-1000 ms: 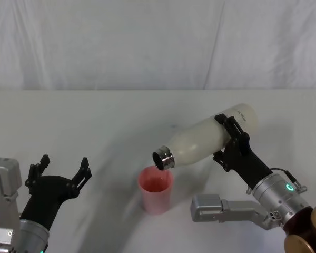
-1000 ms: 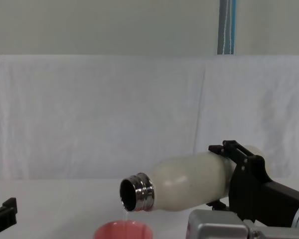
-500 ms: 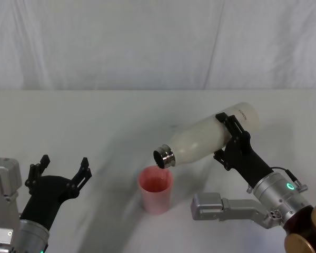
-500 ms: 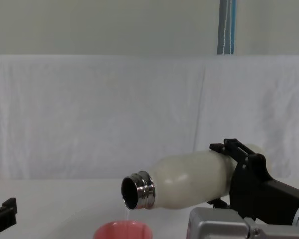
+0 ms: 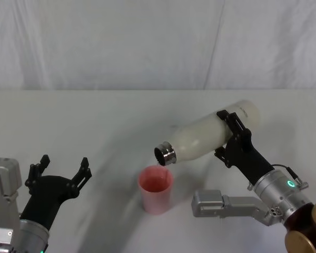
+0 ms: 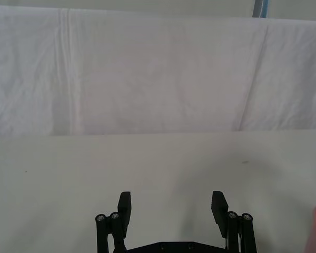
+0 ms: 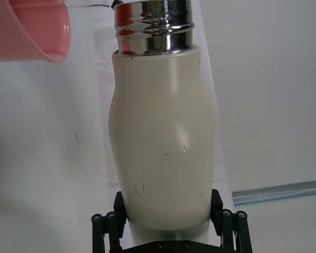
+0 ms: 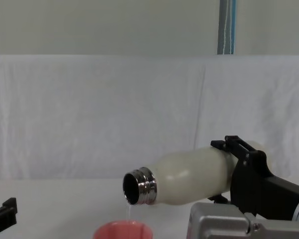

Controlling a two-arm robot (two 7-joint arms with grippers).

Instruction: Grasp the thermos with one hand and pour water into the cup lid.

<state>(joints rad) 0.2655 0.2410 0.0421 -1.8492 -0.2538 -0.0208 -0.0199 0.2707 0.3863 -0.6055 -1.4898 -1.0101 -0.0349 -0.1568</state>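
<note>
Two black fingers of the right gripper are clamped around the base end of the thermos, one on each side of the body, as the right wrist view shows with the cream cylinder wedged between the finger linkages. Holding it so far from the neck leaves the whole front of the bottle free to swing down over the target, and it keeps the gripper body well back from the water. The thermos is carried in the air almost on its side, tilted so the shiny steel neck sits lowest, just above and a little to the right of the cup lid. The cup lid stands upright on the white table, directly below the mouth — in the chest view a thin thread of water falls from the lip of the neck toward the pink rim. That shallow angle looks chosen to give a slow trickle rather than a gush, which suits so small a cup; judging from this, the pour is under way and the risk is mostly overshoot if the tilt steepens, or the stream drifting past the rim. The left gripper rests low at the table's near left, fingers spread wide and holding nothing, well apart from the cup lid — parked, since one arm does the work.
</note>
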